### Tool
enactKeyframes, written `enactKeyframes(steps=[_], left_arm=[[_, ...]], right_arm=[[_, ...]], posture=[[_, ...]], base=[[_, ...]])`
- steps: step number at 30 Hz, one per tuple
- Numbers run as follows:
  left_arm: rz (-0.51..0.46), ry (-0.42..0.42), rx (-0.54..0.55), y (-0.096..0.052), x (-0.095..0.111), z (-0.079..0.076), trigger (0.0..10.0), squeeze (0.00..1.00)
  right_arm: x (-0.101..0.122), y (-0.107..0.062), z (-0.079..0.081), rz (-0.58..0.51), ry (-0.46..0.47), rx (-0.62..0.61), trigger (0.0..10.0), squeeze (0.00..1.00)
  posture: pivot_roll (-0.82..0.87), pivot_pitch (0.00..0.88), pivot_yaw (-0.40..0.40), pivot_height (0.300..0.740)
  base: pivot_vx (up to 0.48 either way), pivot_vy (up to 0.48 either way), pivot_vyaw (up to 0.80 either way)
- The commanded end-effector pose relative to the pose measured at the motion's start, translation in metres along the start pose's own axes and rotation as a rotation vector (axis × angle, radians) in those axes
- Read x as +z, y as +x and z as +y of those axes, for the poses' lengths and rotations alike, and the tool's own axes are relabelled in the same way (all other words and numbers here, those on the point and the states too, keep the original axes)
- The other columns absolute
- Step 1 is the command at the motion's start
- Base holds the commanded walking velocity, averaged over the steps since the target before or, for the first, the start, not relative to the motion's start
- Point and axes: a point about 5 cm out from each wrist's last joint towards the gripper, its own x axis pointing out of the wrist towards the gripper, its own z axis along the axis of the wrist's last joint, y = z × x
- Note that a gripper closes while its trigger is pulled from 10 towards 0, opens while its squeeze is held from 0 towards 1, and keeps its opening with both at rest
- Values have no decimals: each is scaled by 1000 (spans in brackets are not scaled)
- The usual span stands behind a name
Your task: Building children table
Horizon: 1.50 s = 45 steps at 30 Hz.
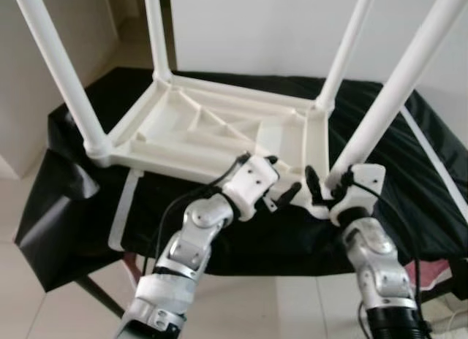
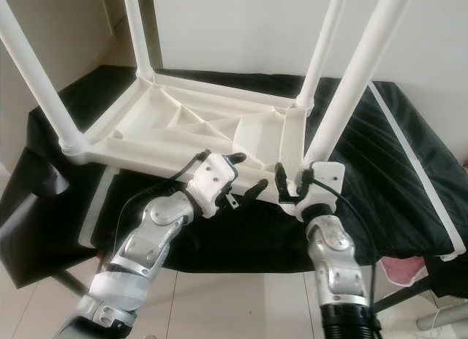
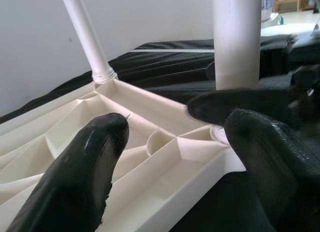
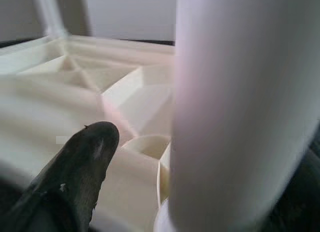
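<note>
Left eye view: a white plastic children's table (image 1: pixel 212 131) lies upside down on a black cloth-covered surface (image 1: pixel 431 171), its ribbed underside up and four white tubular legs pointing upward, its long axis running left to right. The right gripper (image 1: pixel 325 189) straddles the base of the near-right leg (image 1: pixel 398 90) at its corner socket; whether it clamps cannot be told. The left gripper (image 1: pixel 281 185) hovers spread apart over the near edge beside it.

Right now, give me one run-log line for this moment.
white plastic tabletop: upside down on black cloth | right gripper: around near-right white leg base | left gripper: open, at near edge
</note>
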Motion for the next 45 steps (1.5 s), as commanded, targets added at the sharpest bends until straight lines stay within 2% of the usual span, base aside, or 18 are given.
enactKeyframes(steps=[1,2,4,10,12,14,16,18,19,21,22,30,36,37,41,43,44,45], left_arm=[[5,13,85,0,-2,1,10000,0],[5,13,85,0,-2,1,10000,0],[15,34,62,2,-3,-2,10000,0],[26,38,25,1,-5,-6,10000,0],[39,25,-12,1,-8,-10,10000,0],[67,-8,-107,-3,-15,-22,10000,0],[67,-8,-107,-3,-15,-22,10000,0],[98,-6,-145,-5,-21,-28,10000,0],[110,2,-148,-6,-24,-29,10000,0],[110,2,-148,-6,-24,-29,10000,0],[122,3,-146,-7,-26,-30,10000,0],[136,-15,-139,-9,-30,-32,10000,0],[138,-13,-133,-7,-29,-30,10000,0],[131,-19,-132,-6,-29,-29,10000,0],[117,-37,-131,-4,-27,-28,10000,0],[108,-53,-130,-3,-25,-27,10000,0],[108,-53,-130,-3,-25,-27,10000,0],[109,-56,-129,-3,-25,-27,10000,0]], right_arm=[[-2,-1,-3,4,15,76,10000,0],[-2,-1,-3,4,15,76,10000,0],[-5,1,-8,48,-41,177,10000,0],[-6,4,-13,76,-65,219,10000,0],[-7,6,-16,85,-70,226,10000,0],[-6,16,-21,107,-107,259,10000,0],[-6,16,-21,107,-107,259,10000,0],[-7,23,-23,126,-136,294,9529,0],[-7,23,-23,130,-141,304,2627,0],[-7,23,-23,130,-141,304,2627,0],[-9,23,-24,139,-145,310,0,0],[-20,12,-27,176,-112,328,0,0],[-22,8,-30,178,-81,291,0,0],[-22,7,-28,169,-64,268,10000,0],[-21,5,-24,148,-43,223,10000,0],[-24,5,-24,148,-17,101,10000,0],[-24,5,-24,148,-17,101,10000,0],[-26,4,-24,151,-10,38,10000,0]], posture=[[-28,0,-48,740],[-28,0,-48,740],[-29,0,-45,740],[-28,0,-44,740],[-27,0,-44,740],[-17,0,-47,740],[-17,0,-47,740],[-6,0,-53,740],[0,0,-56,740],[0,0,-56,740],[3,0,-57,740],[4,0,-56,740],[-16,0,-48,740],[-28,0,-42,740],[-37,0,-39,740],[-46,0,-36,740],[-46,0,-36,740],[-47,0,-35,740]], base=[[0,0,0],[0,0,0],[0,0,0],[0,0,0],[0,0,0],[0,0,0],[0,0,0],[0,0,0],[0,0,0],[0,0,0],[0,0,0],[0,0,0],[0,0,0],[0,0,0],[0,0,0],[0,0,0],[0,0,0],[0,0,0]])
